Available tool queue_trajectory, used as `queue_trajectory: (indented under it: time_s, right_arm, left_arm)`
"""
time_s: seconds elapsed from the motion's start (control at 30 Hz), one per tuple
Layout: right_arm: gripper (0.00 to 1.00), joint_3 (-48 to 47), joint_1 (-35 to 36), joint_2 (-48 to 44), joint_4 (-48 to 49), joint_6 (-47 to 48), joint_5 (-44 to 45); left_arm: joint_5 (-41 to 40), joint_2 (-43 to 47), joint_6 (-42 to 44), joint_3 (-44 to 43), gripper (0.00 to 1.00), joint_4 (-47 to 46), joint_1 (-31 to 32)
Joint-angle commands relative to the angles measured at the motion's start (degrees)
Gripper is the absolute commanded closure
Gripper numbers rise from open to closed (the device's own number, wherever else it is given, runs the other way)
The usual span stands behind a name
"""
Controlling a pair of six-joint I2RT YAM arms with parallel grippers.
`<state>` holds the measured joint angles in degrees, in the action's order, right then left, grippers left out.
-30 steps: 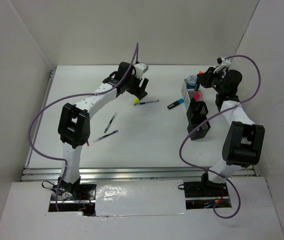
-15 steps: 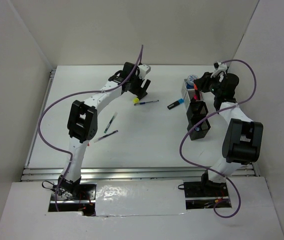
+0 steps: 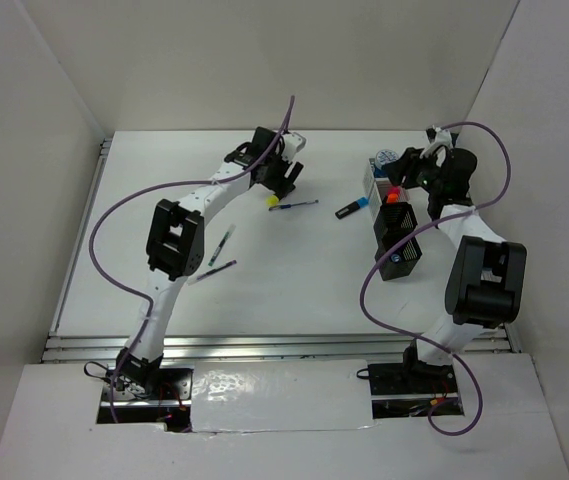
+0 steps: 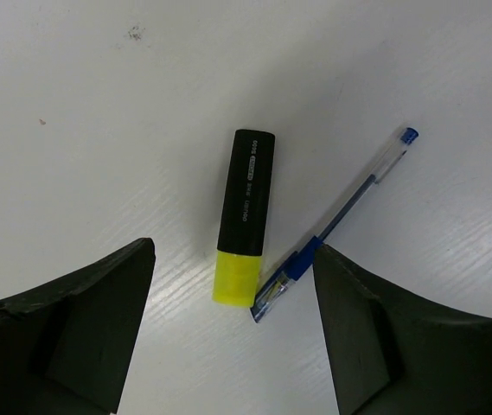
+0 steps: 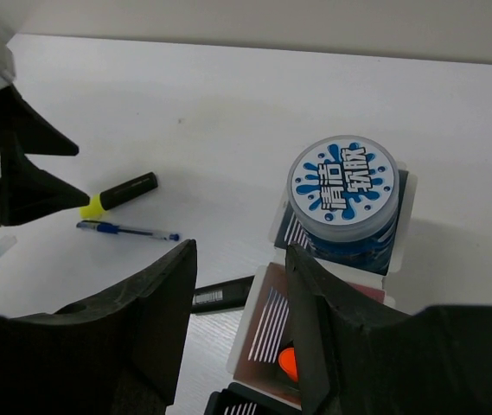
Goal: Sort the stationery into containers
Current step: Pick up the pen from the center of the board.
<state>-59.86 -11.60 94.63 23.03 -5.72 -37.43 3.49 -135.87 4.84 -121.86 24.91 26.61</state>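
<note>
Left arm [image 3: 214, 190] had reached farther across the bench [image 3: 294, 270], its pincer [image 3: 282, 183] spread wide astride the yellow highlighter [image 4: 246, 216], lined up for a grab. Right pincer [image 5: 241, 251] had loosened over the far-right white bin [image 5: 250, 341], grasping nothing, probably having dropped the orange highlighter [image 5: 287, 363] showing inside.

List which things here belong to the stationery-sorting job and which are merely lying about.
Job: yellow-capped highlighter, blue pen, blue-capped highlighter, two dark pens, round blue-white tub, white bin, black mesh bins.
Merely there: purple cables, metal rail along the near edge.
</note>
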Motion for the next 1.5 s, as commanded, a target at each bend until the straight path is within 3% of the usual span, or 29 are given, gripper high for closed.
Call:
queue_trajectory:
  time_s: [0.0, 0.27, 0.47, 0.73, 0.83, 0.87, 0.97, 1.2, 1.27, 1.4, 1.47]
  right_arm:
    - [0.47, -3.69, -0.62, -3.92, -0.17, -1.93, -2.91]
    - [0.47, -1.67, -0.62, -9.99, -1.67, -0.70, -6.34]
    - [0.47, 0.44, 0.26, -14.55, -2.90, 0.88, -7.48]
    - [0.47, 0.27, 0.70, -16.32, -5.35, 2.81, -8.89]
    - [0.47, 0.70, 0.96, -17.11, -5.97, 3.87, -9.06]
    - [0.47, 0.88, 1.22, -17.46, -6.24, 5.09, -9.06]
    - [0.47, 1.06, 2.54, -18.69, -7.99, 10.09, -8.54]
    - [0.47, 1.93, 7.37, -23.61, -15.80, 24.68, -8.97]
    - [0.47, 2.81, 10.53, -26.24, -17.74, 32.58, -8.98]
    - [0.47, 6.76, 16.68, -31.60, -21.88, 45.86, -9.33]
    - [0.47, 8.95, 20.37, -33.01, -22.58, 52.71, -8.89]
  left_arm:
    - [-1.37, -2.64, 3.24, -3.64, 0.16, 2.16, 0.28]
    - [-1.82, -6.59, 3.60, -5.40, 0.19, 1.90, 0.37]
    - [2.04, -10.11, 2.63, -9.27, 0.28, 4.70, 0.11]
    - [4.69, -11.87, -1.59, -9.45, 0.44, 5.68, -0.42]
    - [3.37, -11.17, -2.81, -7.78, 0.56, 4.02, -0.68]
    - [2.59, -9.78, -3.60, -6.04, 0.65, 2.01, -0.94]
    - [1.62, -6.26, -8.00, -4.79, 0.77, -0.90, -1.82]
    - [4.15, 7.54, -20.55, -1.10, 0.84, -4.60, -3.23]
    - [4.16, 11.76, -23.37, 0.57, 1.00, -3.91, -2.71]
    - [3.53, 15.98, -30.67, 1.36, 1.00, 4.25, -1.12]
    - [6.69, 18.00, -34.44, 6.88, 1.00, 4.45, -0.95]
